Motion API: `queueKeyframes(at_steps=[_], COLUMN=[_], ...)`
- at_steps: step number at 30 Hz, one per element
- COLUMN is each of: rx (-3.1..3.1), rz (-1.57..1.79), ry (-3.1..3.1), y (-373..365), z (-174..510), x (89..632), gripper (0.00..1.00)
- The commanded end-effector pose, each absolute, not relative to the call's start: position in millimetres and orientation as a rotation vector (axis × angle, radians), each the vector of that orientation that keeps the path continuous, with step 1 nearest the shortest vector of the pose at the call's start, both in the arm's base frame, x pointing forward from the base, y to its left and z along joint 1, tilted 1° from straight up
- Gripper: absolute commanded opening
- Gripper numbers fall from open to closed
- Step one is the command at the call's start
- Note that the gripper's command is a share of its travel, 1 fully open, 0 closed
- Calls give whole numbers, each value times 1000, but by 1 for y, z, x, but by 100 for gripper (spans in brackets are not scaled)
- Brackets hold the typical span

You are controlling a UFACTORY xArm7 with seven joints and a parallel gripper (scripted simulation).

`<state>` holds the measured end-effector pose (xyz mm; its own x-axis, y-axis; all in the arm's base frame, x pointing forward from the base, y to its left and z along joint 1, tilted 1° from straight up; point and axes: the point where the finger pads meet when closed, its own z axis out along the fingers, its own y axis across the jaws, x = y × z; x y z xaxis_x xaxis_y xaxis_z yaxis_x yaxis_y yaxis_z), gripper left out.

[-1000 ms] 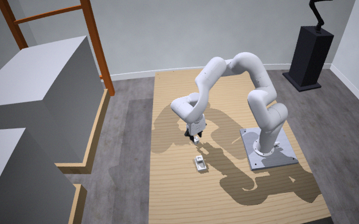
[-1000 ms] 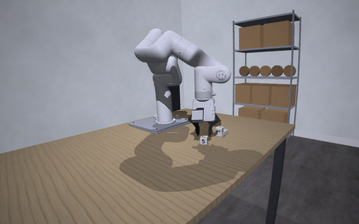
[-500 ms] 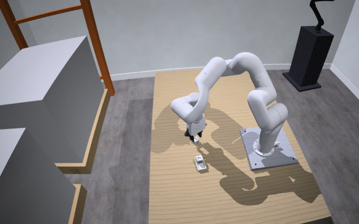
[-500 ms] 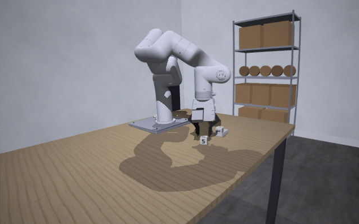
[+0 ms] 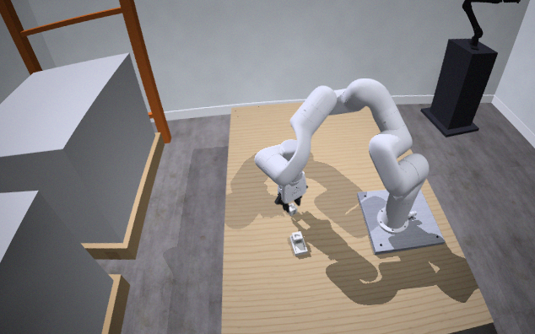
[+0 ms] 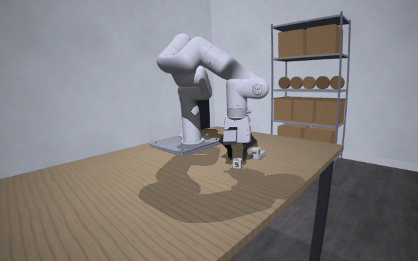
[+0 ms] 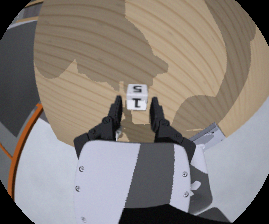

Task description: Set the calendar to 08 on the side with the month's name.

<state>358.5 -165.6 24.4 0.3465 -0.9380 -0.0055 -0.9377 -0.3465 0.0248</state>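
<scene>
A white cube (image 5: 293,209) (image 6: 237,163) (image 7: 137,96) stands on the wooden table (image 5: 266,287) (image 6: 109,198). Its side toward the exterior camera shows a 5. My gripper (image 5: 288,207) (image 6: 237,155) (image 7: 136,103) hangs straight over this cube with its fingers half apart. The fingertips stand on either side of the cube's top with a gap on each side, not pressing it. The small white tray (image 5: 304,253) (image 6: 263,155) lies flat on the table a short way off. The second cube (image 5: 296,237) (image 6: 256,151) stands in one end of the tray.
The arm's grey base plate (image 5: 418,236) (image 6: 175,148) is bolted on the table to the side of the tray. The table edge (image 6: 306,184) is near the tray. A metal shelf with boxes (image 6: 310,82) stands beyond the table.
</scene>
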Motion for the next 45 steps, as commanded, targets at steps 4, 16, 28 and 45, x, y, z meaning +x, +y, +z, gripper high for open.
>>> queueKeyframes(at_steps=[4, 16, 28, 45], rx=[2564, 2564, 2564, 2564], rz=[-25, -25, -25, -25], ry=[-1786, -1786, -1786, -1786], y=[-166, -166, -166, -166], z=[14, 4, 4, 4], x=[359, 359, 359, 359], gripper=[49, 49, 49, 49])
